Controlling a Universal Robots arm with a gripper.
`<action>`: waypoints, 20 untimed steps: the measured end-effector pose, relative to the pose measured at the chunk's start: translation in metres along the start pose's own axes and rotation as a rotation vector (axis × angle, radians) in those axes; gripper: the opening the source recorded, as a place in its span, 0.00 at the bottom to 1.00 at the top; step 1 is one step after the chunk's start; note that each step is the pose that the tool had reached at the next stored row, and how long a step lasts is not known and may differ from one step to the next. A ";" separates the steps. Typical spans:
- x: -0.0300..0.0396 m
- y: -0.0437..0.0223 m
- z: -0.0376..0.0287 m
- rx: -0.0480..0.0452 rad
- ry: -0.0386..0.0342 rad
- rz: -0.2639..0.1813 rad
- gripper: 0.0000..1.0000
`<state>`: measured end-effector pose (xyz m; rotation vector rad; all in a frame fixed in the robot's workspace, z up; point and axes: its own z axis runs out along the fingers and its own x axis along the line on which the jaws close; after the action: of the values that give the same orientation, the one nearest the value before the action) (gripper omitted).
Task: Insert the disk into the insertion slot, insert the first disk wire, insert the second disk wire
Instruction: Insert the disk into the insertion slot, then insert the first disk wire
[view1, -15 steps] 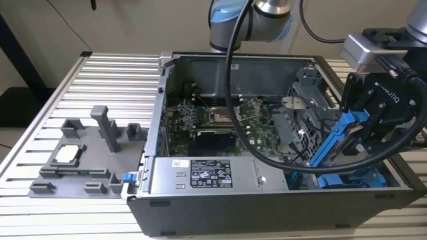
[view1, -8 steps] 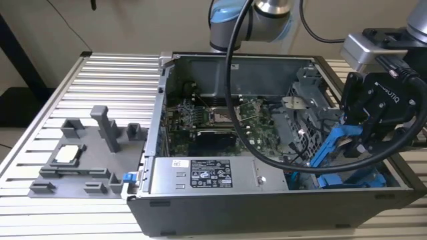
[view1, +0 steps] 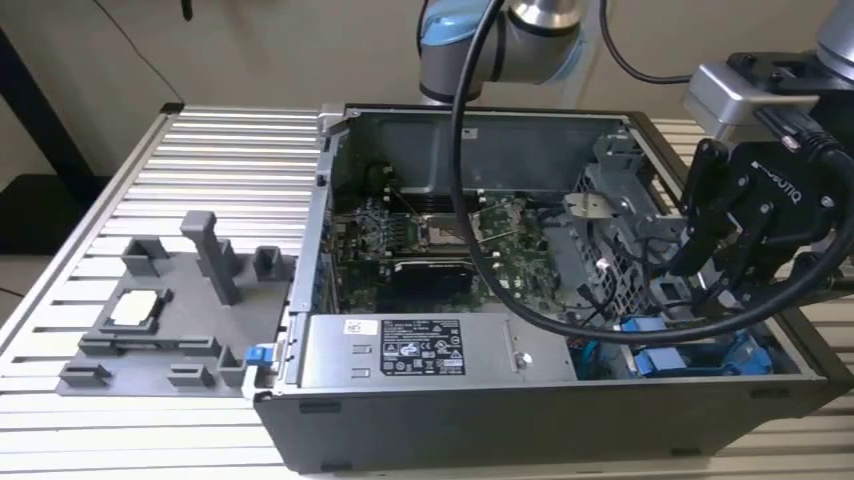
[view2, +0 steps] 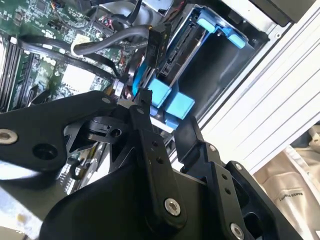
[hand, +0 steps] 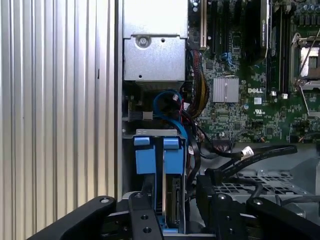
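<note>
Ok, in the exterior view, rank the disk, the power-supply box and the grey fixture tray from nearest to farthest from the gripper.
From the gripper:
1. the disk, right beneath it.
2. the power-supply box, along the case's near wall.
3. the grey fixture tray, outside the case, exterior view's left.

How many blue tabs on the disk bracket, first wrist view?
2: one blue tab and a second blue tab side by side at the insertion slot; others may be hidden.

White lettering marks the pincer (view1: 714, 275) and the power-supply box label (view1: 420, 346) (the latter seemingly illegible).
</note>
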<state>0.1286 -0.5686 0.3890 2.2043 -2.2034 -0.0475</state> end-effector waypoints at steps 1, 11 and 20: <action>0.0000 0.0001 -0.0038 -0.0001 0.0004 0.000 0.47; -0.0077 0.0006 -0.0113 0.0500 0.0112 -0.007 0.47; -0.0118 0.0005 -0.0101 0.2098 0.0132 -0.040 0.47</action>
<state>0.1285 -0.5568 0.3992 2.3439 -2.2515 0.2064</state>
